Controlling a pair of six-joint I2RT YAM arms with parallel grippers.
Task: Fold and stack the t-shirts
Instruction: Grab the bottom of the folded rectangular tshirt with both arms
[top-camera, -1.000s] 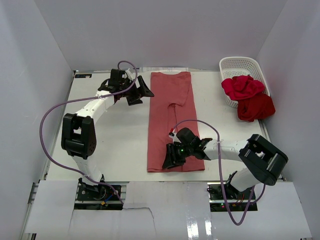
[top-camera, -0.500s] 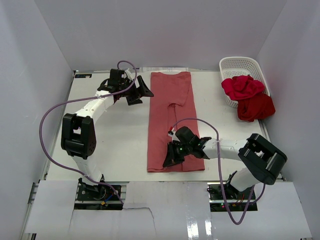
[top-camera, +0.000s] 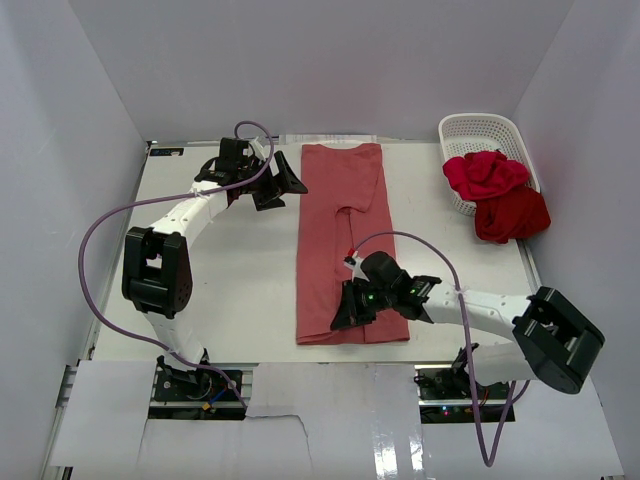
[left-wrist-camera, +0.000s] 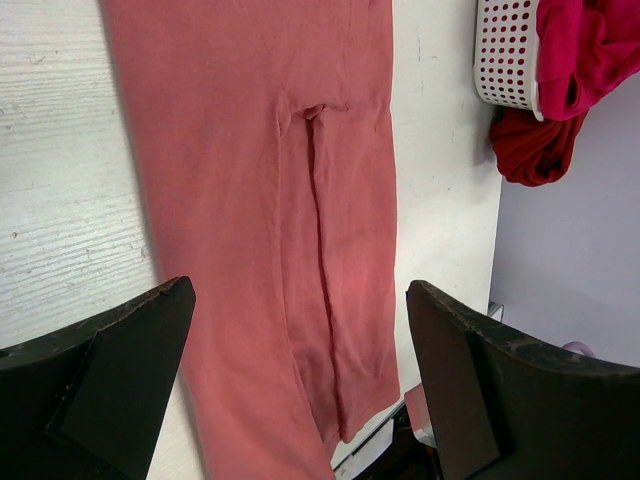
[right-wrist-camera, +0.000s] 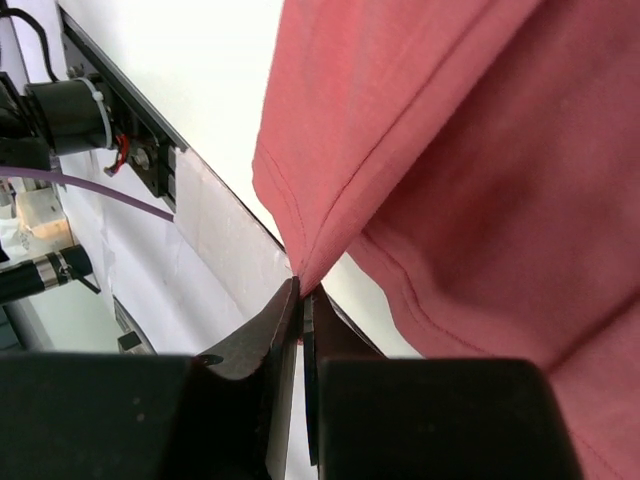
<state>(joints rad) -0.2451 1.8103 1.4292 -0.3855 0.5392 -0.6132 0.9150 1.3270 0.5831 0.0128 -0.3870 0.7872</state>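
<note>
The dusty salmon-red t-shirt (top-camera: 340, 230) lies as a long narrow strip down the middle of the table, collar at the far end. My right gripper (top-camera: 340, 318) is at its near hem, left of centre. In the right wrist view that gripper (right-wrist-camera: 305, 290) is shut on a pinched fold of the hem of the shirt (right-wrist-camera: 450, 150), lifted a little off the table. My left gripper (top-camera: 290, 185) hovers open beside the shirt's far left edge. In the left wrist view, between the gripper's (left-wrist-camera: 300, 390) spread fingers, the shirt (left-wrist-camera: 260, 200) shows below untouched.
A white lattice basket (top-camera: 480, 128) stands at the far right with a bright crimson t-shirt (top-camera: 485, 175) bunched in it. A darker red t-shirt (top-camera: 512, 215) hangs over its near rim onto the table. The table's near edge runs just in front of the held hem.
My right gripper has closed on the salmon shirt's near hem, and its arm has swung out to the right. The left arm has not moved.
</note>
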